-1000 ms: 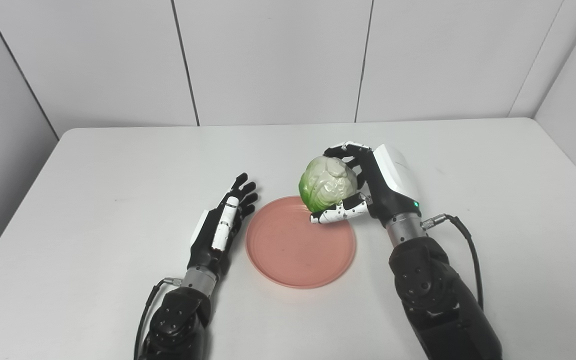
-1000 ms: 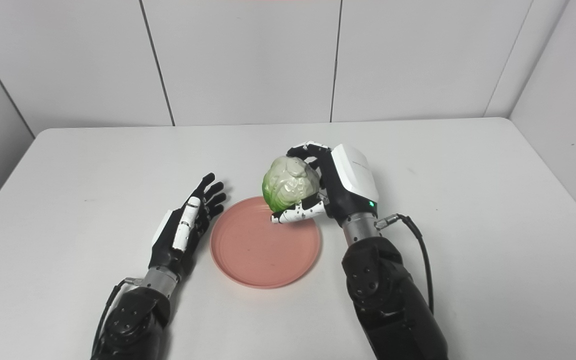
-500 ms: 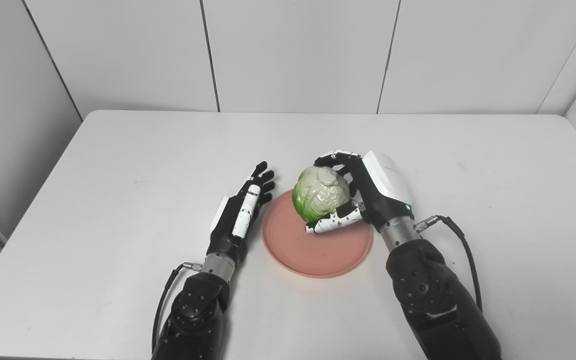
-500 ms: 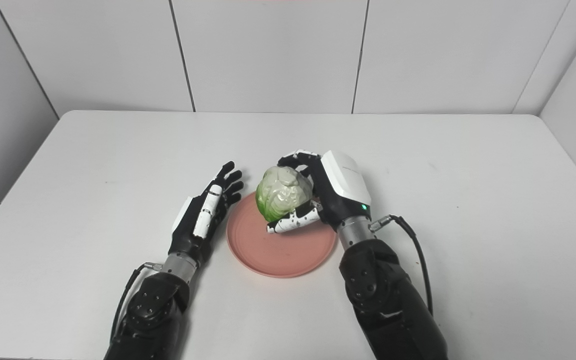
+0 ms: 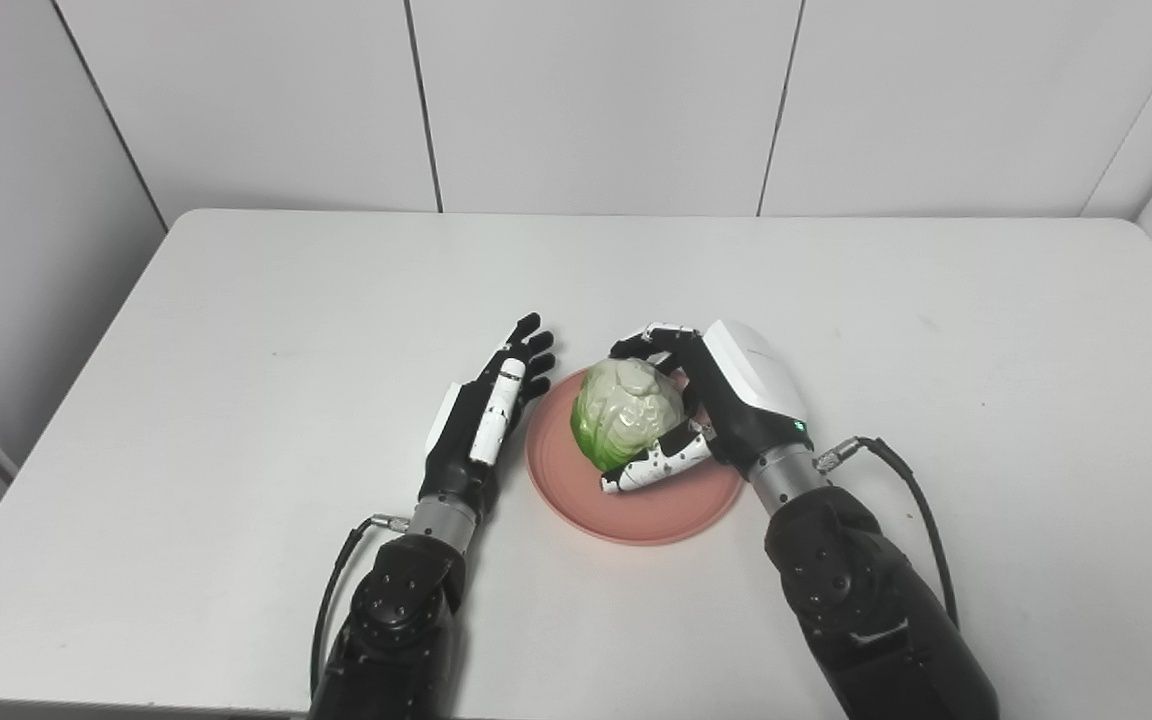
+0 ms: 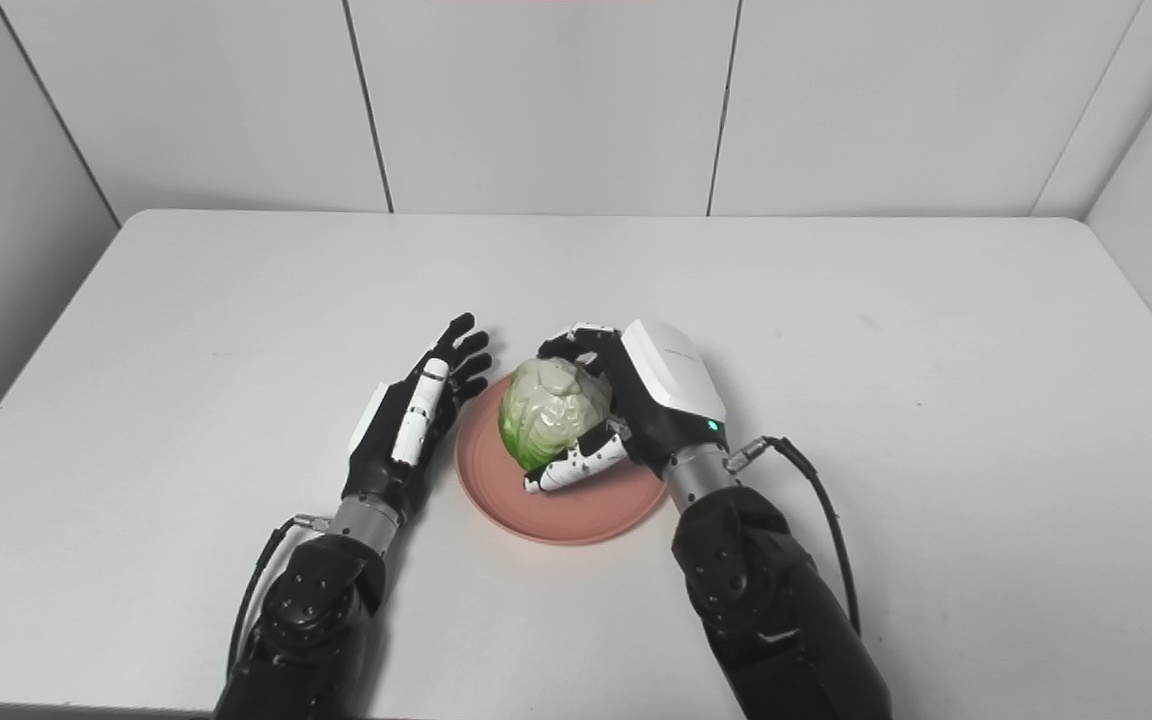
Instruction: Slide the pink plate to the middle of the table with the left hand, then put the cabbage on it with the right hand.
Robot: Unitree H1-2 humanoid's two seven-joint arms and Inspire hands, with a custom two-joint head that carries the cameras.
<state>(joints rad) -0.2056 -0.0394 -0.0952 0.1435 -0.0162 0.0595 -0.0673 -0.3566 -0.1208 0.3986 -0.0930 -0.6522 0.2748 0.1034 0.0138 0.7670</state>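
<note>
We are holding the cabbage (image 5: 628,415) over the far half of the pink plate (image 5: 636,510); whether its underside is touching the plate is not resolvable from either eye view. The right hand (image 5: 726,400) is clamped on it, fingers curling over the far top and the thumb pressing under the near side. The cabbage is looking rounded, ribbed and fairly rigid, probably a light model vegetable; we are judging the surface smooth enough to roll once freed, so the wide wrap around its middle is the right hold, and release should wait until it is resting flat.

The plate is sitting roughly mid-table, so we are judging the slide step as done. It is shallow and thin-rimmed, likely light plastic, and could skid if nudged.

The left hand (image 5: 481,425) is lying just left of the plate's rim, fingers extended and spread, gripping nothing. The white table (image 5: 236,330) is carrying nothing else visible.
</note>
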